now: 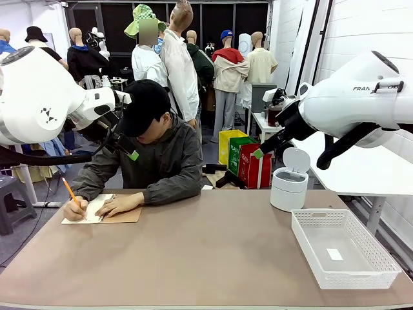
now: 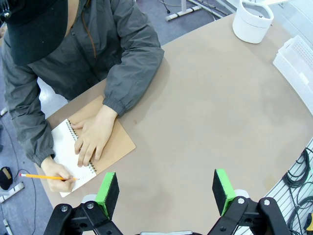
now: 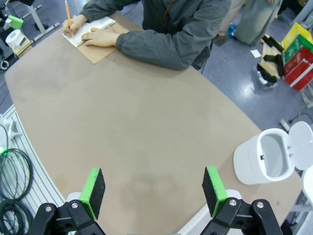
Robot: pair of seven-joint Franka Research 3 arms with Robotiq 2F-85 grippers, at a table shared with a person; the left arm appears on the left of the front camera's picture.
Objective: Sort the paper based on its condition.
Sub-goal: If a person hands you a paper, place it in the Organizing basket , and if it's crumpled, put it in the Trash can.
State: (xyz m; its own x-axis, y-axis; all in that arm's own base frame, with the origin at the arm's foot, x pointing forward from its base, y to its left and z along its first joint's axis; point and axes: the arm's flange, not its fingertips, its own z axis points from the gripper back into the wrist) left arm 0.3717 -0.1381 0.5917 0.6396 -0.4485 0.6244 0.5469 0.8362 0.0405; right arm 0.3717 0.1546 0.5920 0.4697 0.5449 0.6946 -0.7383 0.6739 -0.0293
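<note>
No loose white sheet lies on the table; it is hidden or out of view. At the far left, a person writes with an orange pencil on the white page of a spiral notebook with a brown cover, the other hand flat on it. My left gripper hangs open high above the table near the person's head. My right gripper is also open and raised, above the table's right side. Neither holds anything.
A white slatted basket sits at the front right with a small white slip in it. Behind it stands a white bin with its lid up. Coloured boxes stand on the floor beyond the brown table.
</note>
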